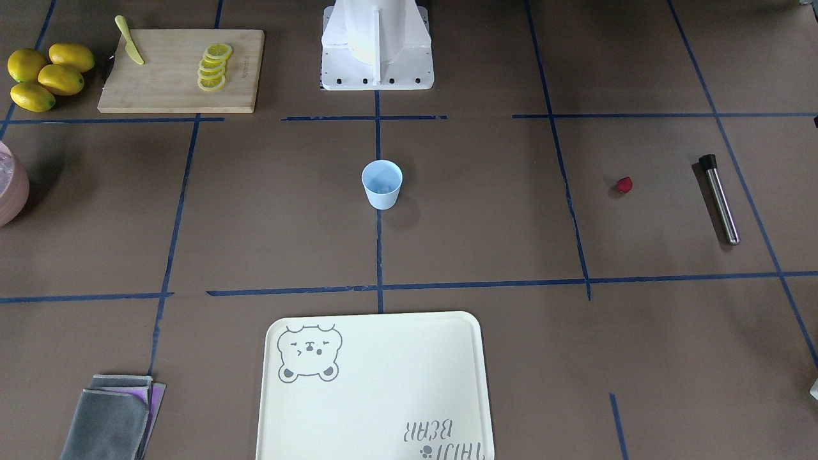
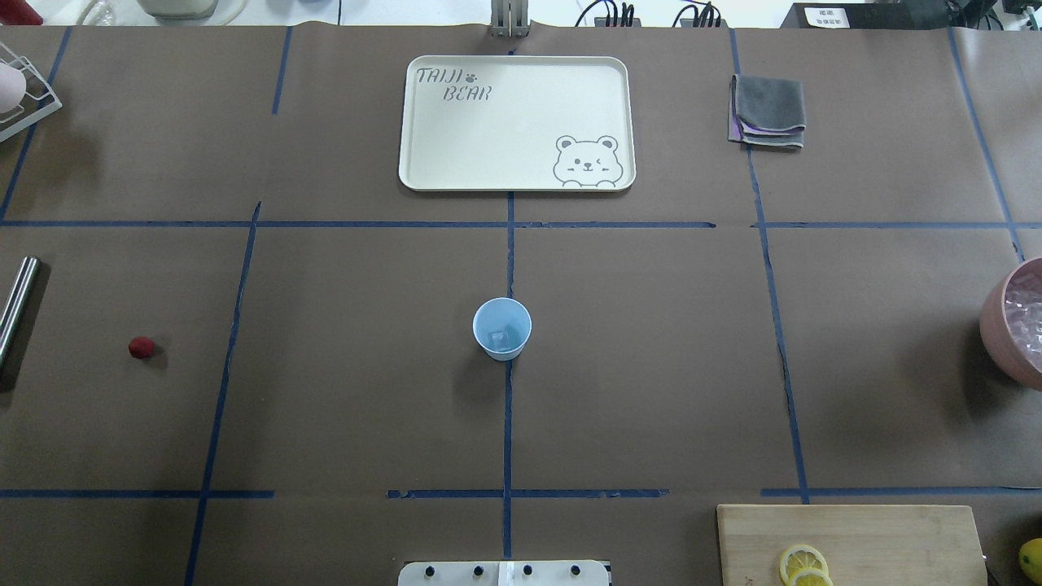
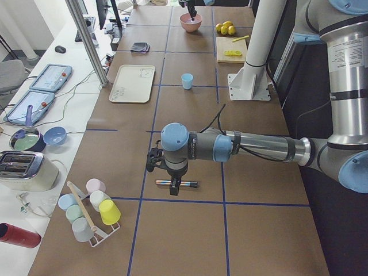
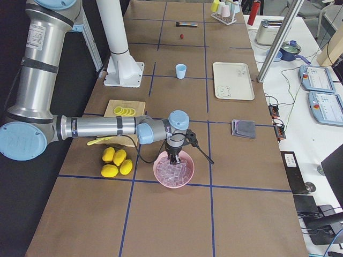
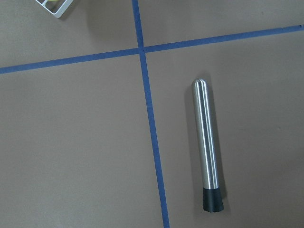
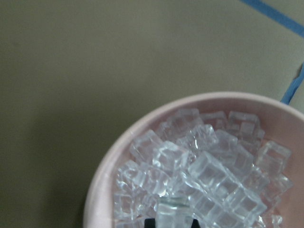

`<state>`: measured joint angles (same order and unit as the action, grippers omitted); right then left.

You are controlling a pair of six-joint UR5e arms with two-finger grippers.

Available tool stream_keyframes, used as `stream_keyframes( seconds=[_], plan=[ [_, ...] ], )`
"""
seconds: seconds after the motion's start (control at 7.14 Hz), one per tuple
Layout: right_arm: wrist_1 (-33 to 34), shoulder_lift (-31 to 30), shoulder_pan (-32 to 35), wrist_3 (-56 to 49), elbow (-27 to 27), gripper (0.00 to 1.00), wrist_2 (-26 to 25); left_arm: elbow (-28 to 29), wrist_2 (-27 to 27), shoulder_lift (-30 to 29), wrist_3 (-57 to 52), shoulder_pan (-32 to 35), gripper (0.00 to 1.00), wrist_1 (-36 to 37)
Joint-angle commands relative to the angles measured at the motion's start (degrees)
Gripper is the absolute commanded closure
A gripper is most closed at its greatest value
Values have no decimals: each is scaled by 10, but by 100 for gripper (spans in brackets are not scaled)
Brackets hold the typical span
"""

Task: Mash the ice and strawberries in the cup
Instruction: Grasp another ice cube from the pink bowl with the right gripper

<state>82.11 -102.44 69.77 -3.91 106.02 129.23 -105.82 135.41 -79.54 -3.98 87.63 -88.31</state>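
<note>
**A:** Where's everything sitting for you right now?

**B:** Your right gripper (image 6: pixel 172 221) is down in the pink bowl (image 4: pixel 161 176) of ice (image 6: pixel 209 175), and the jaws look to be pinching one cube. The cup (image 2: pixel 501 328) stands upright mid-bench with a pale chunk inside. The strawberry (image 1: pixel 624 185) lies well apart from it, near the muddler (image 5: pixel 208 147). The left gripper (image 3: pixel 174 187) hangs over that muddler, but you can't tell how its jaws stand. The lemons (image 4: pixel 117 161) and cutting board (image 4: pixel 124 113) crowd the bowl's side.
</note>
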Motion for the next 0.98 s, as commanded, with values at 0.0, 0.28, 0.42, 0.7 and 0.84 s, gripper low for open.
stream_keyframes(
  seconds=[0.0,0.28,0.42,0.7,0.84],
  plan=[
    [147,77,14,39,85,97,3,1,-1,0,0,0,0,1],
    [173,183,-7,242,106,100,6,1,0,0,0,0,0,0],
    [173,229,-56,335,109,99,3,0,0,0,0,0,0,0],
    [176,343,-187,500,105,97,-38,0,0,0,0,0,0,0],
    [196,405,-263,580,94,96,-102,1,-1,-1,0,0,0,0]
  ],
)
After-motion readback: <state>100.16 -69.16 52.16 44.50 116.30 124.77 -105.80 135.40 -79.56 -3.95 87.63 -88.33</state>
